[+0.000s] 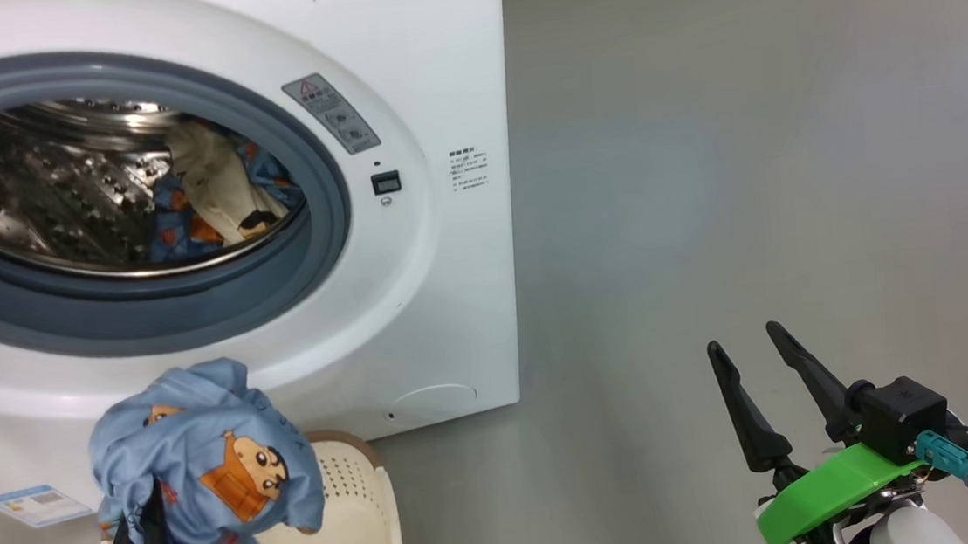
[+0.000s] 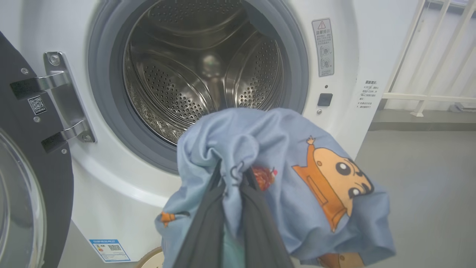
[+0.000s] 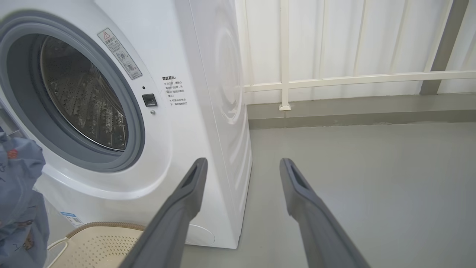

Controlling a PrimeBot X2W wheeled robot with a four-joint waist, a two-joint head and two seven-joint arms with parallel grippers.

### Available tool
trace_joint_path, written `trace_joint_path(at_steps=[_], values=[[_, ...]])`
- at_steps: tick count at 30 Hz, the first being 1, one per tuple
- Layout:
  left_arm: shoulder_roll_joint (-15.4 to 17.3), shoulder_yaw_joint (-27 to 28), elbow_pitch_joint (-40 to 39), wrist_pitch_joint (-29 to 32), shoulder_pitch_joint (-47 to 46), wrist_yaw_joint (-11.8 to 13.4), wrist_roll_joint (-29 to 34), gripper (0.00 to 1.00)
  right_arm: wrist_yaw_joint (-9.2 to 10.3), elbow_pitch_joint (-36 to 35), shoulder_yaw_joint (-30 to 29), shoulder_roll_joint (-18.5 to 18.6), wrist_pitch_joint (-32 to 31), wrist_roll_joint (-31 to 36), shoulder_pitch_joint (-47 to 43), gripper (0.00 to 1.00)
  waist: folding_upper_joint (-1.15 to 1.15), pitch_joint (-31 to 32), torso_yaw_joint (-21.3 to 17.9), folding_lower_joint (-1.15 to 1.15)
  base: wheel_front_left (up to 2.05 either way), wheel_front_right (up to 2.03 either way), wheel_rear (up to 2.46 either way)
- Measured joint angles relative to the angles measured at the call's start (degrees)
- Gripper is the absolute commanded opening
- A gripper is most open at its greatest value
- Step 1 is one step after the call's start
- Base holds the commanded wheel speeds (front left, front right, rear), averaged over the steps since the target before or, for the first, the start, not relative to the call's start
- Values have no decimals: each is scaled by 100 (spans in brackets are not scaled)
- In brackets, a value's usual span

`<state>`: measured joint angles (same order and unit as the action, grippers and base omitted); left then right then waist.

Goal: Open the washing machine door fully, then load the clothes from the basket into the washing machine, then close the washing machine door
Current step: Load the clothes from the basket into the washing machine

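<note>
Your L hand (image 1: 139, 512) clamps blue bear clothes (image 1: 202, 454) by the basket (image 1: 365, 510).
R hand (image 1: 744, 339) is wide open, empty, off to the side; washing machine door (image 2: 37, 178) swung open, cream piece (image 1: 218, 186) in drum (image 1: 31, 198).

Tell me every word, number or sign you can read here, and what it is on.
"!" in a red triangle: grey sticker on the washing machine; its Chinese lines beneath are too small to read.
Printed Chinese block on the machine's front: too blurred to read.
Blue label low on the front: QR code, text too small.
QR sticker on the washing machine door: no readable words.
</note>
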<state>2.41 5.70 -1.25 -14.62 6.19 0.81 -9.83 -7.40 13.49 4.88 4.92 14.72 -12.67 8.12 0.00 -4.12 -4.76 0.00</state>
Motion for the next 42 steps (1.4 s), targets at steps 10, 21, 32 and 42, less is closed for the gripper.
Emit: trace_joint_path(at_steps=[10,21,32,42], values=[[0,-22,-53,0,230,103,3,0,0,27,-1,-42,0,10,-3,100,0,250,-29,0,0,0,0],[0,-43,-110,0,349,174,-5,0,0,27,-1,-45,0,18,-140,100,0,311,-14,0,0,0,0],[0,-41,12,0,118,96,-24,0,0,33,48,-48,0,16,-204,100,0,148,-71,0,0,0,0],[-19,288,415,-1,-1300,-146,-2,0,0,-3,138,-40,0,3,-54,100,0,-303,-205,1,0,0,0]])
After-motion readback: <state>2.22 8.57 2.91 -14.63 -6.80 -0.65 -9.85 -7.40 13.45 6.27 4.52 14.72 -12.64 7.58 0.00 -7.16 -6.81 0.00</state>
